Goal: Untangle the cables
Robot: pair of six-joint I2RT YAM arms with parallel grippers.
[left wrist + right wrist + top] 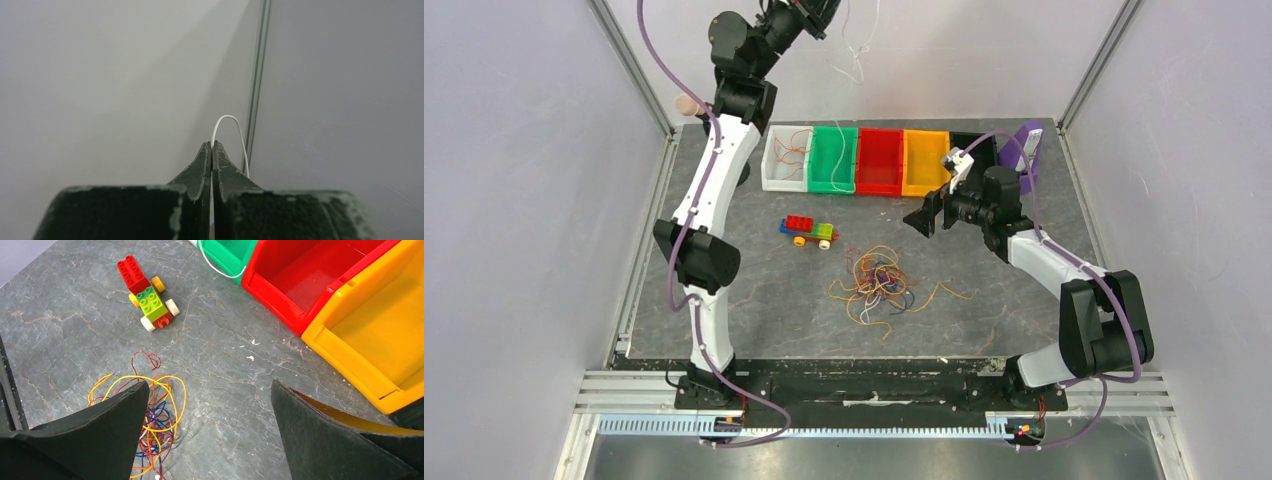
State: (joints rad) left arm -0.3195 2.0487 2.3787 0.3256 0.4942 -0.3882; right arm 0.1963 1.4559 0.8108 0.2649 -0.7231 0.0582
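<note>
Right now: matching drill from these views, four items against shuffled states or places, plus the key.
1. left gripper
2. right gripper
3. cable tangle
4. toy brick car

A. open, holding nothing
B. loose heap in the middle of the table
C. raised high, shut on a white cable
D. just in front of the green bin

Pairs: 1-C, 2-A, 3-B, 4-D

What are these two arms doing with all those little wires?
They are untangling wires. The left gripper, raised high, is shut on one white wire that dangles from it. The right gripper hangs open and empty above the table, near the coloured bins. Most wires lie knotted in a pile on the table.
</note>
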